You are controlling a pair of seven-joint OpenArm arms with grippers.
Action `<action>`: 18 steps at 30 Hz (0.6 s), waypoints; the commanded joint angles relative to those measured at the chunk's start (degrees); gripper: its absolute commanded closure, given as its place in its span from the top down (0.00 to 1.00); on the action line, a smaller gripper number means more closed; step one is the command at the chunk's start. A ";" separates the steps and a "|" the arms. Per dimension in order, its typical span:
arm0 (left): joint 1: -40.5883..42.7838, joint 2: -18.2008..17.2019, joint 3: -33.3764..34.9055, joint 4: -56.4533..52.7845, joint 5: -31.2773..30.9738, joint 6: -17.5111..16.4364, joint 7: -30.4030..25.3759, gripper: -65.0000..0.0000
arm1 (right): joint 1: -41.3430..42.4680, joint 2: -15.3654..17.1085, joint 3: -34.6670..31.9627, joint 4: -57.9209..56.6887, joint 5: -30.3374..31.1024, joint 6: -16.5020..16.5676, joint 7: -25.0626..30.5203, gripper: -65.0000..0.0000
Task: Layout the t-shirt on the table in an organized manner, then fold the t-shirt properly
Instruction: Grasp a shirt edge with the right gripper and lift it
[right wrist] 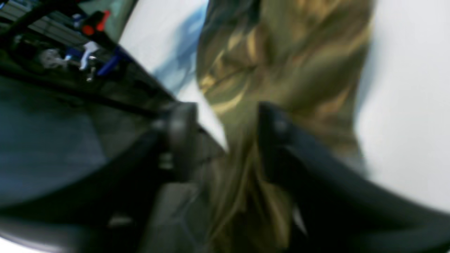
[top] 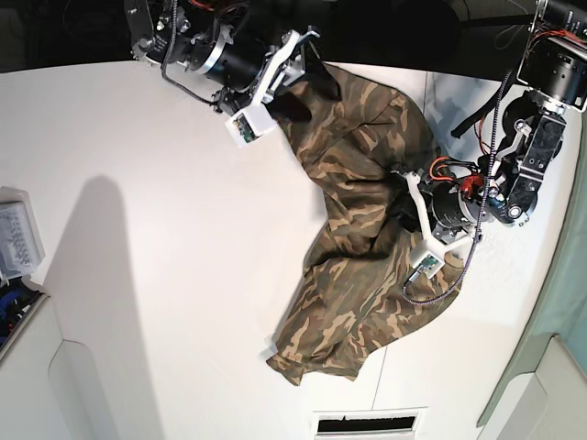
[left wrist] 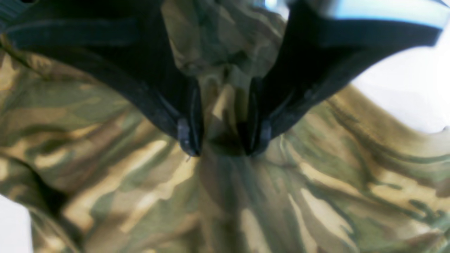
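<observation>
I count one t-shirt [top: 353,247], one table [top: 147,229] and two arms, each ending in one gripper. The t-shirt lies crumpled in a long diagonal heap on the right half of the table, running from the far edge near the right gripper [top: 307,87] down toward the near edge, with its lower end bunched into folds. My left gripper [left wrist: 225,140] sits at the heap's right side; in its wrist view the two dark fingers [left wrist: 190,133] stand a little apart with a ridge of camouflage cloth gathered between them, so it is pinching the t-shirt. The right gripper is at the heap's far end, and its wrist view is badly blurred: I see two dark finger shapes with cloth hanging between them, and they stand spread apart. From the base view the left fingertips are hidden by the arm's own body and by cloth, but the right fingertips show spread apart in front of the cloth. Collar and sleeves are lost in the folds.
</observation>
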State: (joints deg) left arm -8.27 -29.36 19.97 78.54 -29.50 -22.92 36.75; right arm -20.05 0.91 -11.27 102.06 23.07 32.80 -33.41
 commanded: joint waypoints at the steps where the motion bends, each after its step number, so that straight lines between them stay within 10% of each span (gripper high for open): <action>1: -0.90 -0.63 -0.48 0.94 -0.31 0.76 -1.18 0.37 | 1.70 -0.28 0.13 1.09 0.68 -0.31 1.55 0.52; 10: 5.55 5.14 -0.48 0.87 -0.31 1.99 -1.77 0.37 | 13.29 -2.75 1.14 -2.99 -13.77 -15.37 5.84 0.52; 18: 9.20 13.68 -0.44 1.07 -0.28 -2.80 1.16 0.37 | 20.33 -5.51 1.22 -14.60 -19.76 -19.37 7.98 0.52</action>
State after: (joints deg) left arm 1.37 -15.03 19.70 79.13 -30.35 -25.54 36.21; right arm -0.84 -4.43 -10.13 86.37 3.01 13.61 -27.22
